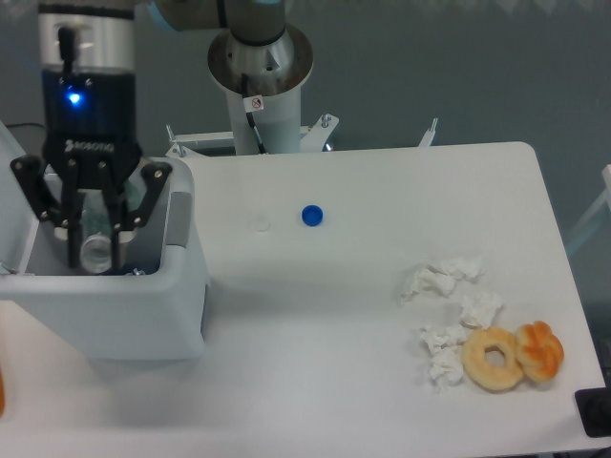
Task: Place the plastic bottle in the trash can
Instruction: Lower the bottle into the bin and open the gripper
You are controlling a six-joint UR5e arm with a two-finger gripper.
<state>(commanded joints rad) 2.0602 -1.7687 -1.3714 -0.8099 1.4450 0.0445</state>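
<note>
White table: end effector [94, 246] grips plastic bottle [95, 239] over trash can [143, 296].

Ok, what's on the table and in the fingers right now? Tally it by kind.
Plastic bottle, held in the fingers over the trash can: 1
Trash can: 1
Blue cap: 1
White tissue pile: 1
Doughnuts: 2
Total: 6

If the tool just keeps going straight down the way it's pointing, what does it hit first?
Most likely the inside of the trash can. The tool, shut on the plastic bottle, points down into the open bin; something dark lies at the bottom, though depth is hard to judge.
</note>
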